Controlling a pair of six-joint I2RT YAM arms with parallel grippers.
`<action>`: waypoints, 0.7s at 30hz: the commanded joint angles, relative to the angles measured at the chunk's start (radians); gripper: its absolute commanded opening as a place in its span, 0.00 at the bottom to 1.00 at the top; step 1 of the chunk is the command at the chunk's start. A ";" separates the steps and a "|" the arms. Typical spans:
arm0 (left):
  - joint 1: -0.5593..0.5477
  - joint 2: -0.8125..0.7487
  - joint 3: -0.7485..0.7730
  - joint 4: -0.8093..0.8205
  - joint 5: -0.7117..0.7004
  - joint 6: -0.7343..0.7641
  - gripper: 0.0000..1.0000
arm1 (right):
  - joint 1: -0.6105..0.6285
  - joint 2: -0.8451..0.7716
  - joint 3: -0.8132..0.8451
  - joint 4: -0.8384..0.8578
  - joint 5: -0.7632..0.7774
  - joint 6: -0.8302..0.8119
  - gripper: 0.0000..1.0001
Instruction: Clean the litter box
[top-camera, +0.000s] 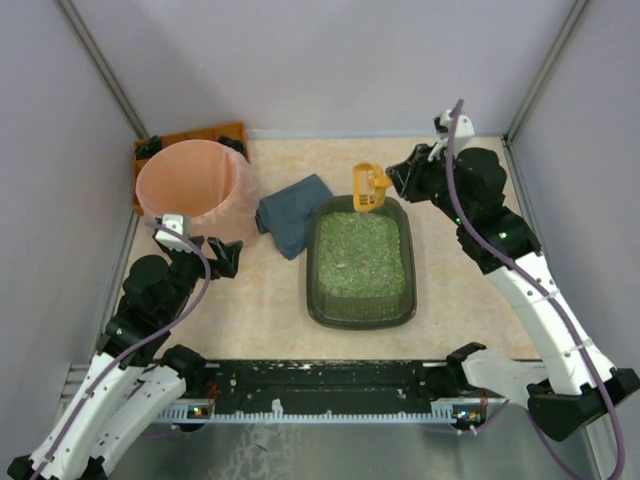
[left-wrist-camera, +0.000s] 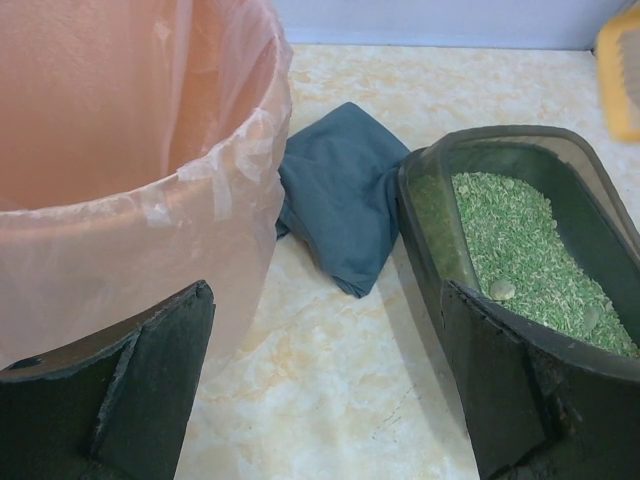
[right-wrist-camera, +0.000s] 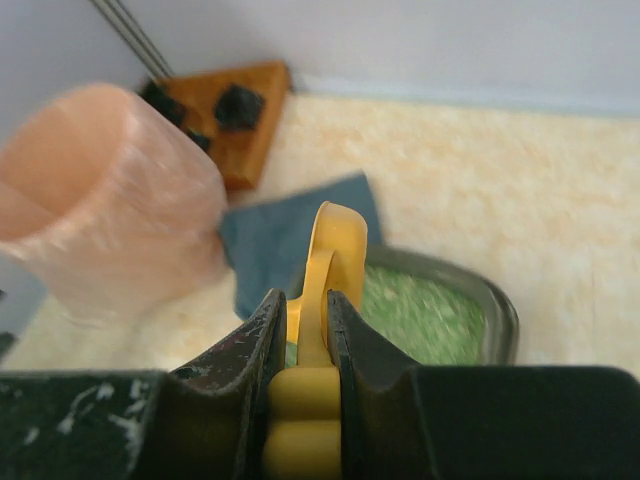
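Currently my right gripper (right-wrist-camera: 305, 310) is clamped on the handle of the yellow scoop (right-wrist-camera: 336, 240) at the far end of the litter box (top-camera: 360, 315), so I should dip it shallowly into the granules (top-camera: 360, 255) and lift level, with my left gripper (left-wrist-camera: 320, 400) spread open beside the pink bucket (left-wrist-camera: 120, 240).

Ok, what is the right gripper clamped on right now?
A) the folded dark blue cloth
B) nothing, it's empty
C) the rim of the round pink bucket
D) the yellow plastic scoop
D: the right gripper is shut on the handle of the yellow plastic scoop, holding it at the far end of the dark grey-green rectangular plastic litter box.
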 joint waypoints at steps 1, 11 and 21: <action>0.003 0.019 -0.003 0.057 0.047 -0.010 0.99 | -0.001 0.040 -0.074 -0.199 0.096 -0.084 0.00; 0.003 0.014 -0.012 0.059 0.048 -0.008 0.99 | 0.003 0.172 -0.097 -0.246 0.205 -0.154 0.00; 0.002 0.020 -0.013 0.063 0.063 -0.012 0.99 | 0.030 0.277 -0.134 -0.217 0.148 -0.124 0.00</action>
